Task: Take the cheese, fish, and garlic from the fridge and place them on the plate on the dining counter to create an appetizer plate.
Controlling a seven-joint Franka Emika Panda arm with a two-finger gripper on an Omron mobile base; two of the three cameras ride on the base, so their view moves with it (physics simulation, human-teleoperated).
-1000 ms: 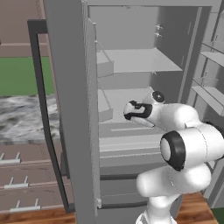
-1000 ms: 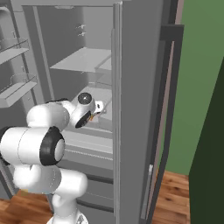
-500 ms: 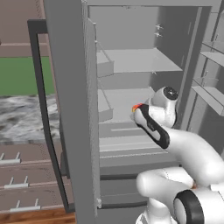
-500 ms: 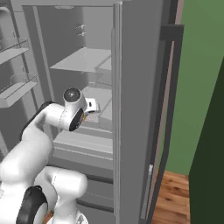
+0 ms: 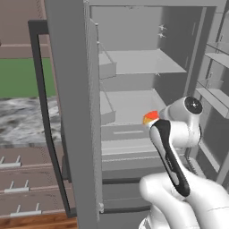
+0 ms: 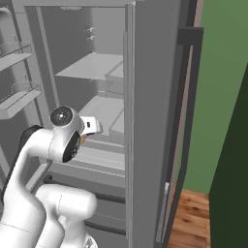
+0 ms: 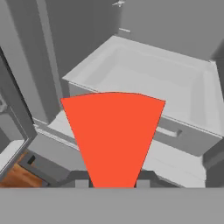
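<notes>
The cheese point(image 7: 114, 131) shows its red face as a wedge rising between my gripper's point(image 7: 109, 183) fingertips point(image 7: 81, 181), which are shut on it. From the left base view the cheese point(image 5: 150, 117) is an orange-red tip in front of the fridge's point(image 5: 134, 62) middle shelf, with the gripper hidden behind my arm. In the right base view the hand point(image 6: 89, 127) hangs in front of the middle shelf. The fridge stands open with bare grey shelves. Fish, garlic and plate are out of view.
The open fridge door point(image 5: 67, 89) with its dark bar handle point(image 5: 44, 116) stands close on the left. Door bins point(image 6: 19, 97) line the other side. A pale drawer point(image 7: 144, 74) lies below the hand. Marble counter point(image 5: 18, 120) shows beyond the door, and wood floor point(image 6: 198, 218) at the right.
My arm has refolded, with the elbow dropping low. The hand with the cheese has drawn back slightly from the shelf toward the fridge's front.
</notes>
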